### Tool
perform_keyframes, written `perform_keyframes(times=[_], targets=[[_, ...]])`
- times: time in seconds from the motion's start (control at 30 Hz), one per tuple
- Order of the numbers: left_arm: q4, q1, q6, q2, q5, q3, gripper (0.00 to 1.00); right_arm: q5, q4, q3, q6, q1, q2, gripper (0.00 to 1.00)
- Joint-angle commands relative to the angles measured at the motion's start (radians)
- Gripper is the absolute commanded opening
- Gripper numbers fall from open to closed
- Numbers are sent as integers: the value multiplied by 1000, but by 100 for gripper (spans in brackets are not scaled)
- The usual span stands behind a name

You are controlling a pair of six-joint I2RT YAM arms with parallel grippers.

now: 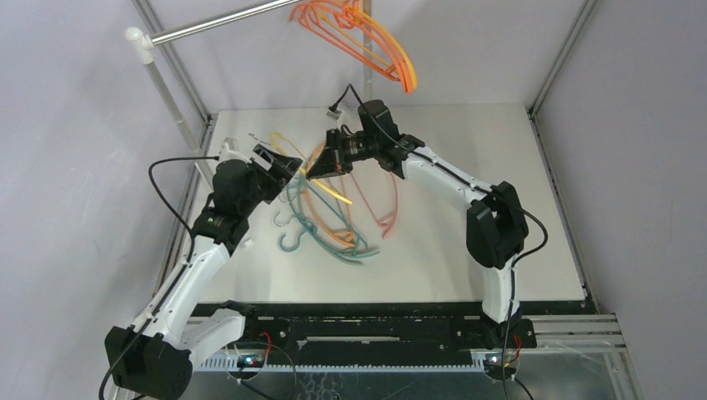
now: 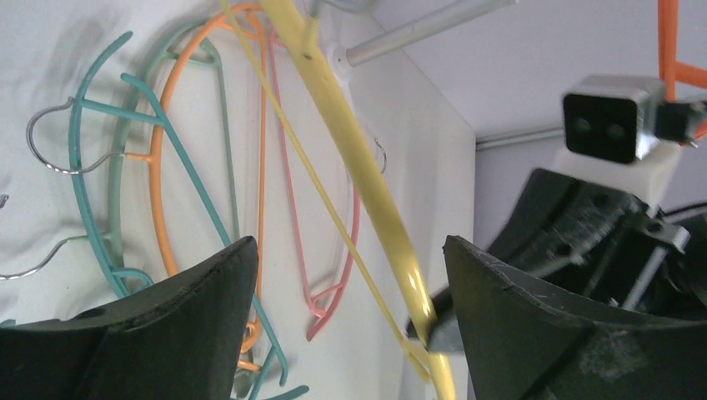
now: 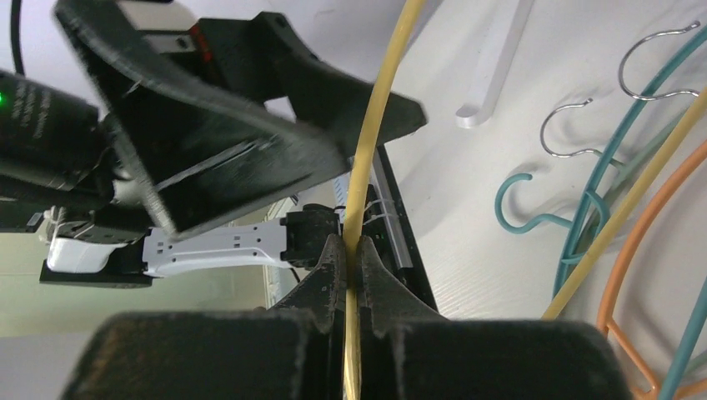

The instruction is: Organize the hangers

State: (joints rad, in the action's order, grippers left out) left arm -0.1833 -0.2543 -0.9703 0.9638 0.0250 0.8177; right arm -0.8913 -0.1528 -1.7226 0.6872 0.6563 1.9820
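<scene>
White table [image 1: 492, 150], teal hangers [image 1: 357, 254], orange hanger [image 1: 310, 215], pink hanger [image 1: 391, 220] overlapping in a loose pile, left of centre

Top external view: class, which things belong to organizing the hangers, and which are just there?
Job: yellow hanger, gripped by right end effector; orange hangers hung up; loose hangers lying flat; left end effector, open; silver rail.
Just there: white post; table.

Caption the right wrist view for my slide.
Right hand pinches the yellow hanger; a teal hanger lies on the table.
</scene>
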Motion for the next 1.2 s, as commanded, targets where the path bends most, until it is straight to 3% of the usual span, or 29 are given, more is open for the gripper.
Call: perform_keyframes(times=[0.0, 0.33, 0.47, 0.53, 0.6, 0.7, 0.83, 1.0, 1.17], targets=[[72, -19, -26, 23, -98, 84, 86, -29, 71, 8, -12, 4, -141, 0], [121, -60, -55, 150, -123, 191, 81, -28, 37, 21, -30, 22, -175, 0], [137, -80, -48, 194, -99, 252, 55, -25, 30, -17, -29, 30, -155, 0], [137, -91, -54, 207, -99, 264, 22, -28, 26, -45, -26, 31, -139, 0], [140, -101, -55, 211, -99, 267, 8, -30, 24, -71, -21, 31, -127, 0], [125, -105, -35, 204, -112, 269, 1, -32, 18, -104, -17, 29, -117, 0], [6, -104, 67, 196, -191, 330, 0, -37, -8, -97, -39, 16, -145, 0], [-158, -74, 235, 246, -288, 520, 0, -37, -71, -57, -69, -30, -217, 24], [-258, -29, 368, 321, -327, 723, 0, -32, -109, 10, -101, -83, -312, 34]])
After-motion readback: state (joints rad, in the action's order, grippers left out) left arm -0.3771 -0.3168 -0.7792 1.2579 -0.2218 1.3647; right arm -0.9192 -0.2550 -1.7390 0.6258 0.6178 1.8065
